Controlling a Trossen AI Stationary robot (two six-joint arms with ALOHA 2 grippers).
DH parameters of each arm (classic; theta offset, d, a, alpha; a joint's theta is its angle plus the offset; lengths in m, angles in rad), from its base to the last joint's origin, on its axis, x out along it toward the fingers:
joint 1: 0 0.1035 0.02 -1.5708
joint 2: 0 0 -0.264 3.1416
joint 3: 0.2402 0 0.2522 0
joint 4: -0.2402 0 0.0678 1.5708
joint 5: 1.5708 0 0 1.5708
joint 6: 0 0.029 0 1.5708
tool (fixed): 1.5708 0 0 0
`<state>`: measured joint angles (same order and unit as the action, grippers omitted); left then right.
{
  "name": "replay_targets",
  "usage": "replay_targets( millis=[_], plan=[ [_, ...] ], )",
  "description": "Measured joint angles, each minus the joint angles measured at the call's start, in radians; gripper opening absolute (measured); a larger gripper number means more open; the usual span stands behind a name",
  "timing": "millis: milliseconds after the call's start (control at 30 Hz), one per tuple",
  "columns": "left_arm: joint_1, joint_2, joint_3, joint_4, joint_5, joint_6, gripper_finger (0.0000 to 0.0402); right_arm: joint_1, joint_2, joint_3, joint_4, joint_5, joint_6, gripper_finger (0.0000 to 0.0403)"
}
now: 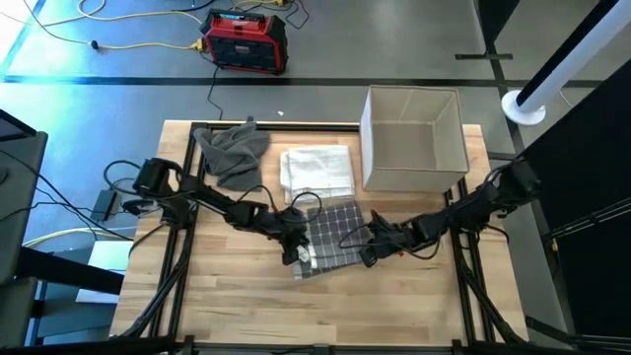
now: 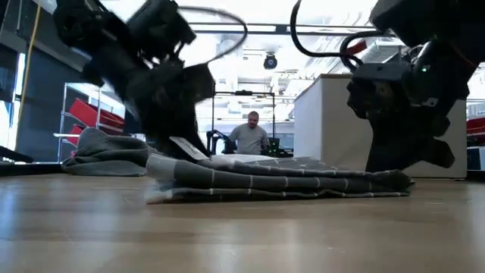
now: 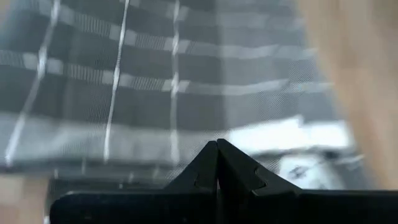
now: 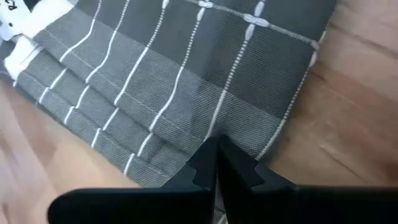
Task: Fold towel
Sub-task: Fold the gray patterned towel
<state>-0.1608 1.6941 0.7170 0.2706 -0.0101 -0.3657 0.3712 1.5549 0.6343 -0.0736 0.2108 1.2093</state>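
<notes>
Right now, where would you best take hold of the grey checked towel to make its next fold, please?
Probably at the two side edges of the checked towel, where each gripper sits. It lies flat in layers on the table, so pinch all layers from the side: left gripper at its edge, right gripper opposite.

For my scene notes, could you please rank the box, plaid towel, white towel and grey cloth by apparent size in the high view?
1. Box.
2. Plaid towel, white towel and grey cloth: too alike to rank.
</notes>
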Motion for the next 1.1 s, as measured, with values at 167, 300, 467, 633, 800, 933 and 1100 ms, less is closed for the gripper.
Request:
replay_targets(
  millis=[167,300,467,633,800,933,1100],
  plan=[
    [-0.037,-0.139,0.025,-0.173,-0.061,-0.005,0.0,0.015,-0.041,0.099,-0.047,0.059,-0.098,0.0],
    [-0.074,-0.206,0.035,-0.326,-0.123,0.01,0.0,0.019,-0.048,0.164,-0.053,0.102,-0.19,0.0],
    [-0.09,-0.141,0.032,-0.465,-0.172,0.003,0.0,0.006,0.016,0.162,-0.042,0.082,-0.227,0.0],
    [-0.076,-0.037,0.033,-0.411,-0.152,0.017,0.0,0.007,0.101,0.139,-0.055,-0.014,-0.197,0.0],
    [-0.061,-0.027,0.038,-0.434,-0.085,-0.08,0.0,0.006,0.099,0.14,-0.079,-0.073,-0.161,0.0],
    [-0.103,-0.143,0.047,-0.548,-0.089,-0.17,0.0,0.012,0.069,0.213,-0.064,0.007,-0.184,0.0],
    [-0.141,-0.272,0.06,-0.639,-0.169,-0.167,0.0,-0.037,0.137,0.298,-0.034,0.023,-0.32,0.0]
  ],
)
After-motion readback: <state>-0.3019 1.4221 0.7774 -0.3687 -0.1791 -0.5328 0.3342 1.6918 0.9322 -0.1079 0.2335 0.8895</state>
